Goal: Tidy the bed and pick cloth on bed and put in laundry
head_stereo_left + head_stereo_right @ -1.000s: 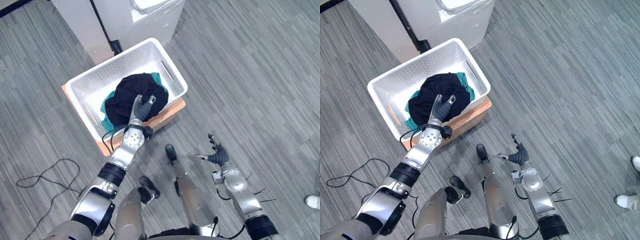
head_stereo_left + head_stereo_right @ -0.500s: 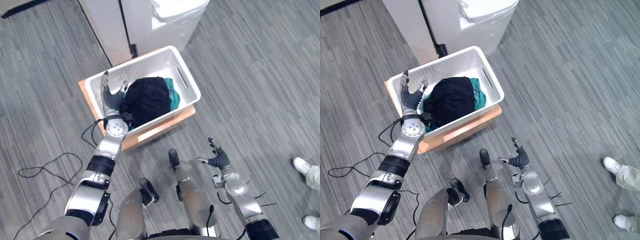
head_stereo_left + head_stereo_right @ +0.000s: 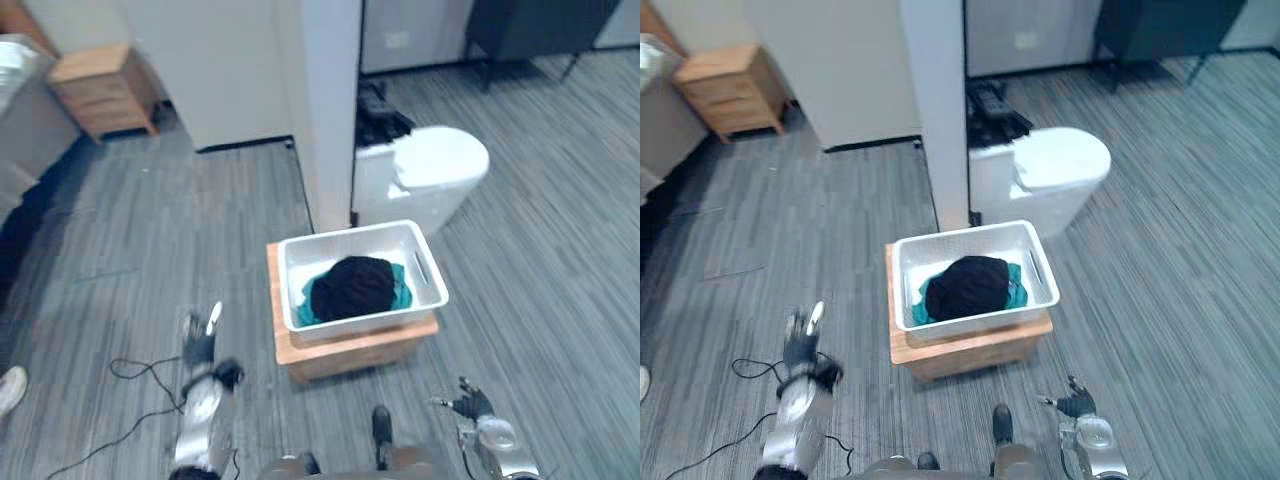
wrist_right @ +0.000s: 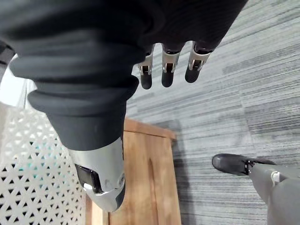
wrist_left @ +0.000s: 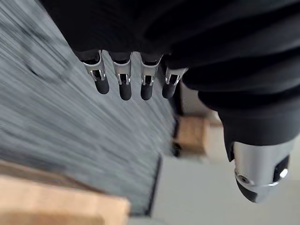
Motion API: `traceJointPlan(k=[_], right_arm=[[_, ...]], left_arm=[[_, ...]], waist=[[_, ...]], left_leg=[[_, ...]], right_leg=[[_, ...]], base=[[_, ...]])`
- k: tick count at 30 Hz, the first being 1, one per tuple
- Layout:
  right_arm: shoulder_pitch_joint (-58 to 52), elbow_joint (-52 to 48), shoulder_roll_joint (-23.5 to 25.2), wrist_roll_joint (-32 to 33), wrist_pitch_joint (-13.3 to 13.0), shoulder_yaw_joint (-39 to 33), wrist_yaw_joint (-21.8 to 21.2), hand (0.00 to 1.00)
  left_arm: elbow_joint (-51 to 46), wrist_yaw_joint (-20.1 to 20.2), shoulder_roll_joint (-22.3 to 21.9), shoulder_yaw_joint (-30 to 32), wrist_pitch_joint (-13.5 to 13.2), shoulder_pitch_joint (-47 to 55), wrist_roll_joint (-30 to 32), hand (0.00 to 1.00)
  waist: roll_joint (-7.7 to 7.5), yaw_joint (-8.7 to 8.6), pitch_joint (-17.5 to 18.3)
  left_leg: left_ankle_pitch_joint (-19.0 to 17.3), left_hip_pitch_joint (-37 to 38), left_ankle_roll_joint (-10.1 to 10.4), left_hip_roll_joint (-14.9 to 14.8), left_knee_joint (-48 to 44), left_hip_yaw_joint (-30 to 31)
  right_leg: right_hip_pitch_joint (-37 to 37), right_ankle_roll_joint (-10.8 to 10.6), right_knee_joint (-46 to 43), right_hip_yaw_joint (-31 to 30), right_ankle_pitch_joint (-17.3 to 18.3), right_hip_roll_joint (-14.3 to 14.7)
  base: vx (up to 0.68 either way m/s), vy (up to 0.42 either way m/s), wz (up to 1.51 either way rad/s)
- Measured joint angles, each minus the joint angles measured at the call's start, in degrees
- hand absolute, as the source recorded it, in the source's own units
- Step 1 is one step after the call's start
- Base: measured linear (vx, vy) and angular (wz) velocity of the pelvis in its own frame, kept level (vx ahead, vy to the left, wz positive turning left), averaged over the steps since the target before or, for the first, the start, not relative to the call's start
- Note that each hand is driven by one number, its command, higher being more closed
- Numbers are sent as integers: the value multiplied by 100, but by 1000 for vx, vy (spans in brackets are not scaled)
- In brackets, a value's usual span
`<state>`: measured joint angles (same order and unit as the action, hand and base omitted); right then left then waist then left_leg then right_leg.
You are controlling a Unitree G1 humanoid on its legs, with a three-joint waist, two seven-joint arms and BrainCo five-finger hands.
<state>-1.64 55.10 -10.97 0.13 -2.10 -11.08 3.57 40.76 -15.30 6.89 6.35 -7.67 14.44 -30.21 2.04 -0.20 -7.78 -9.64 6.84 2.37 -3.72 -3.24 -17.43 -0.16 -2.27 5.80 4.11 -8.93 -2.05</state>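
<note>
Lying in the white laundry basket, the dark cloth looks delivered; left robot hand and right robot hand hang open, empty; bed tidying unconfirmed.

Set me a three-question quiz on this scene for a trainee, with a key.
1. True or false: the left hand grips the dark cloth.
2. The white basket stands on: A) the bare floor, B) a wooden stand, C) a bed.
3. What colour is the cloth showing under the dark one?

Key
1. False: the left hand and right hand are open and empty, and the dark cloth lies in the basket.
2. B.
3. Teal: the teal cloth shows at its edge.
</note>
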Motion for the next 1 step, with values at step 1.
traceJointPlan(k=[1], right_arm=[[3, 51, 0, -2, 4, -56, 0, 0]], left_arm=[[209, 130, -25, -22, 2, 89, 19, 0]], waist=[[-6, 31, 26]], left_leg=[[15, 23, 0, 16, 44, -1]], right_leg=[[3, -3, 15, -1, 2, -8]], base=[[-12, 18, 4]])
